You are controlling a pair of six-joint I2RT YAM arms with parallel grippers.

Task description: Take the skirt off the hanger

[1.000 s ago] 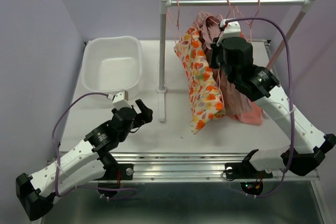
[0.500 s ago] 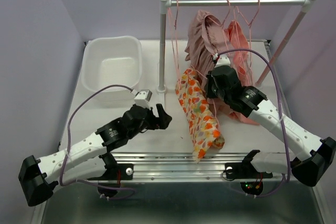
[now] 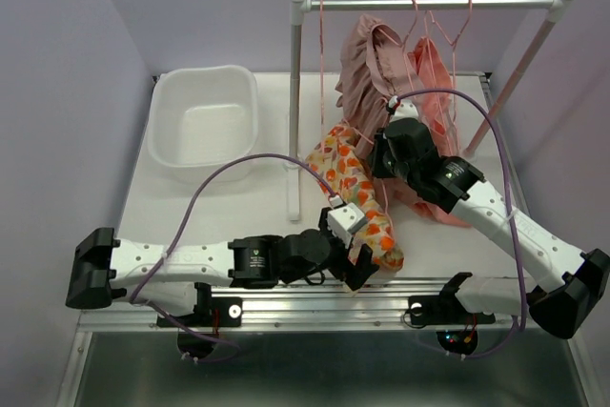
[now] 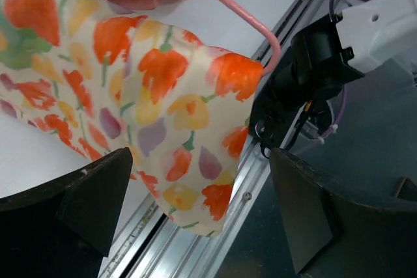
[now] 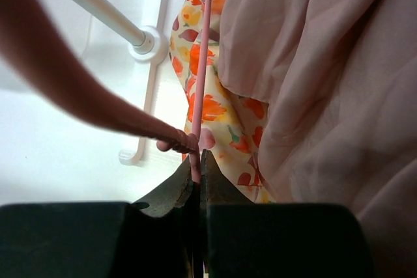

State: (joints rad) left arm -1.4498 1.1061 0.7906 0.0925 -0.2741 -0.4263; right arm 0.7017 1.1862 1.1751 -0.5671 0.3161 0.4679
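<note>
The white table (image 3: 181, 221) carries a tub (image 3: 203, 119) at upper left, a rack (image 3: 294, 83) at centre, and a skirt (image 3: 355, 188) sagging onto it at lower centre.

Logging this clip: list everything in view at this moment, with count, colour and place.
floral skirt: one, cream with orange tulips, draped down to the table's front edge
pink hanger: one, pink, inside the skirt
clothes rail: one, white posts with a silver bar, rear right
dusty pink garment: one, hanging on the rail
salmon garment: one, hanging to its right
tub: one, white, rear left
table: one, white
left gripper: one, black, open at the skirt's lower end
right gripper: one, black, shut on the pink hanger
</note>
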